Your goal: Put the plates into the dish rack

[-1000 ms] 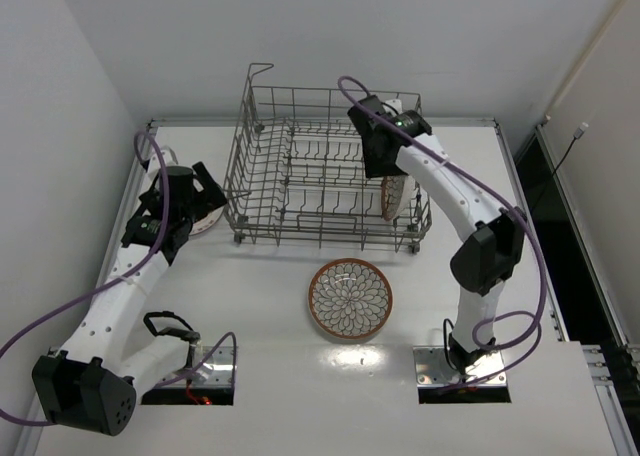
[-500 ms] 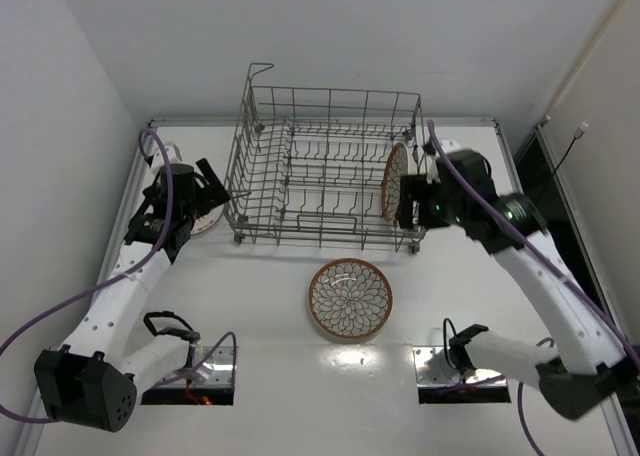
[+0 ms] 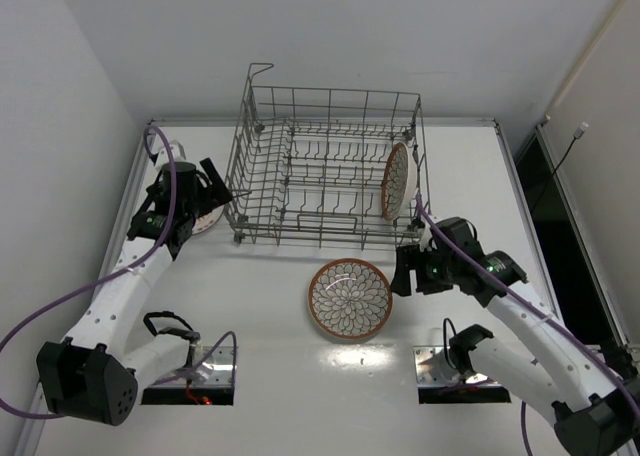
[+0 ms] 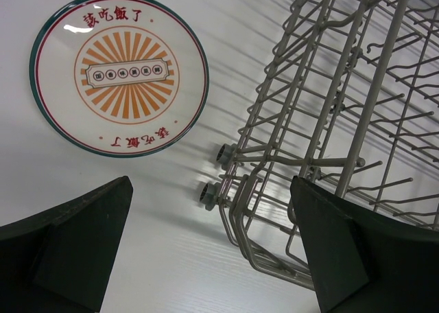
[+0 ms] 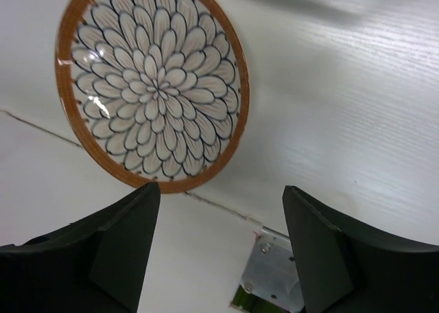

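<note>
Surface: white table [image 3: 270,266], matte, with a fine grain in both wrist views and a glare patch near the front edge. White walls [image 3: 60,96] close in on the left and behind. A dark gap [image 3: 560,226] runs along the table's right edge.

Task items: the dish rack [image 3: 325,171] stands at the far middle of the table. The cream plate [image 3: 396,181] stands on edge inside it, at the right end. The sunburst plate [image 4: 118,73] lies flat on the table just beside the rack's near left corner, not touching it. The brown-rimmed plate [image 3: 350,299] lies flat in front of the rack, apart from it.

My left gripper [image 4: 209,220] hangs above the strip between the sunburst plate and the rack's corner, jaws spread fully, holding nothing.

My right gripper [image 5: 219,193] hangs just right of the brown-rimmed plate, jaws well apart, holding nothing.

Room to move: bare table shows between the brown-rimmed plate and the rack's near wall, and right of that plate out to the table edge. On the left, the wall and the rack's tall side stand near my arm.
</note>
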`<act>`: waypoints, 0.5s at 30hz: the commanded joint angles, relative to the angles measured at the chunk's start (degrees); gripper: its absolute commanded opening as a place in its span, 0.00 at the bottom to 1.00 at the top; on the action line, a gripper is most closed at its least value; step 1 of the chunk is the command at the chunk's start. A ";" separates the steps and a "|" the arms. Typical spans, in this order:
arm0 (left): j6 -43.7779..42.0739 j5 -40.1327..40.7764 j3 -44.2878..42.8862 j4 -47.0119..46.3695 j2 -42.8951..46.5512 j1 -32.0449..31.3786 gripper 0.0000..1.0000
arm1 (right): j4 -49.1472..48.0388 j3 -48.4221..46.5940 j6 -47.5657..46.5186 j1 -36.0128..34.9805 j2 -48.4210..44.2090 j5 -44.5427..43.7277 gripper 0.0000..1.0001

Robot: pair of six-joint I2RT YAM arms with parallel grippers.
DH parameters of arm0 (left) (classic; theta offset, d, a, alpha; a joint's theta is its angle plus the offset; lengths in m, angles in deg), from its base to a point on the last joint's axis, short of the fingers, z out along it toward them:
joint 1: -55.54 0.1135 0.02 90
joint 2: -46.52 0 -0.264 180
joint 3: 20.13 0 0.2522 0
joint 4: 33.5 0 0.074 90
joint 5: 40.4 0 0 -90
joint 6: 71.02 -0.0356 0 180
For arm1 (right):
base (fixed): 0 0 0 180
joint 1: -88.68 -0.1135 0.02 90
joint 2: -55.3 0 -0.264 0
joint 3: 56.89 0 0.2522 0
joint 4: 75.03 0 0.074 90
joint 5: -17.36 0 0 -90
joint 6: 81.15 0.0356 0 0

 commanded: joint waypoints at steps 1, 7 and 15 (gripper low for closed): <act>-0.44 -1.92 -3.34 -1.25 -0.13 -0.52 1.00 | -8.60 0.77 4.28 0.18 2.10 0.98 0.69; -0.97 -1.92 -3.34 -0.63 -0.13 -0.52 1.00 | -9.55 0.68 4.45 0.18 10.47 3.60 0.68; -0.44 -1.39 -3.34 0.51 -1.89 -0.52 1.00 | -18.26 14.56 15.70 0.71 -4.45 1.15 0.68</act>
